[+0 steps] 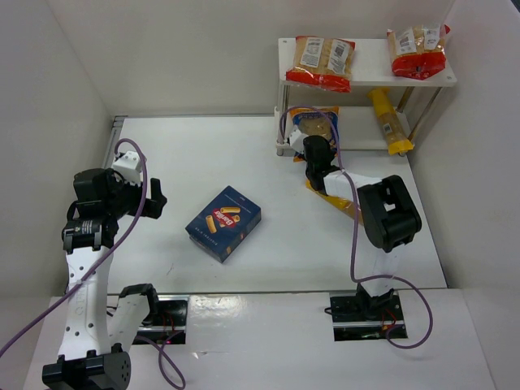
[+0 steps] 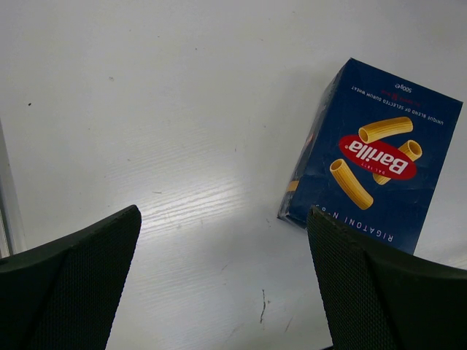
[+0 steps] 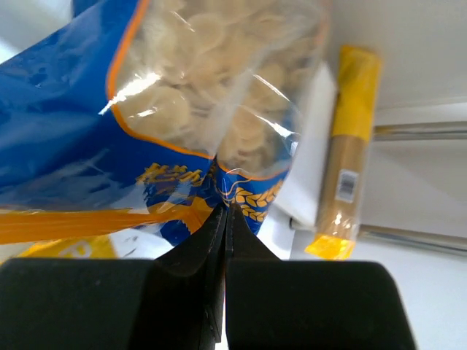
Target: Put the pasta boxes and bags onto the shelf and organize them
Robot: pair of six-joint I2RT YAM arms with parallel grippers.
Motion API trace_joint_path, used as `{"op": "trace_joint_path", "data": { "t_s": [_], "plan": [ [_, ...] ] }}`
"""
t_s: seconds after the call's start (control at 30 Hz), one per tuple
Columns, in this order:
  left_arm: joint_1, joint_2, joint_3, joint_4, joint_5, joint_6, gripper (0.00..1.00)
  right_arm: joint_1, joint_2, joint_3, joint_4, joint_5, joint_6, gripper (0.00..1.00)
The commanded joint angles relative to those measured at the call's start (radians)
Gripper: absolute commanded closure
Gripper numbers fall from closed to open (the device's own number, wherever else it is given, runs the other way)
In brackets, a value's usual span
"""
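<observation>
Our right gripper [image 3: 225, 211] pinches the crinkly, clear blue-trimmed bag [image 3: 146, 109] of pale round pasta at the white shelf [image 1: 370, 61], lower board, beside a long yellow packet [image 3: 350, 146]. Our left gripper [image 2: 224, 219] hangs wide over the table [image 2: 146, 109], near the flat cardboard Barilla box [image 2: 379, 160].

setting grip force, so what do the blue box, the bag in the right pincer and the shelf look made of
Blue box: printed cardboard, faint sheen, crisp folded edges. Bag: thin clear plastic film, blue-printed; it wrinkles, glints and shows its contents. Shelf: smooth matte white boards, perhaps laminate or painted wood; the look leaves it open.
</observation>
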State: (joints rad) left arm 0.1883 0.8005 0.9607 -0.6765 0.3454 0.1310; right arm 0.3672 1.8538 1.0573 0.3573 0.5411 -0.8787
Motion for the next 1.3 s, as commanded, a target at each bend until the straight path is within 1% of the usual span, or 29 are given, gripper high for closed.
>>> {"op": "trace_joint_path", "data": {
  "t_s": [0.0, 0.3, 0.5, 0.8, 1.27],
  "plan": [
    [0.007, -0.014, 0.000, 0.028, 0.009, 0.007, 0.00, -0.002, -0.070, 0.087, 0.091, -0.023, 0.024, 1.00],
    [0.007, -0.014, 0.000, 0.028, 0.009, 0.007, 0.00, -0.002, 0.001, 0.115, 0.127, -0.004, 0.015, 1.00],
    [0.007, -0.014, 0.000, 0.028, 0.009, 0.007, 0.00, -0.002, 0.030, 0.135, 0.176, -0.004, 0.015, 1.00],
    [0.007, -0.014, -0.010, 0.028, 0.009, 0.007, 0.00, 0.007, 0.068, 0.173, 0.200, -0.004, -0.003, 1.00],
    [0.007, -0.004, -0.010, 0.037, 0.000, 0.007, 0.00, 0.016, 0.127, 0.182, 0.293, 0.014, -0.042, 1.00]
  ]
}}
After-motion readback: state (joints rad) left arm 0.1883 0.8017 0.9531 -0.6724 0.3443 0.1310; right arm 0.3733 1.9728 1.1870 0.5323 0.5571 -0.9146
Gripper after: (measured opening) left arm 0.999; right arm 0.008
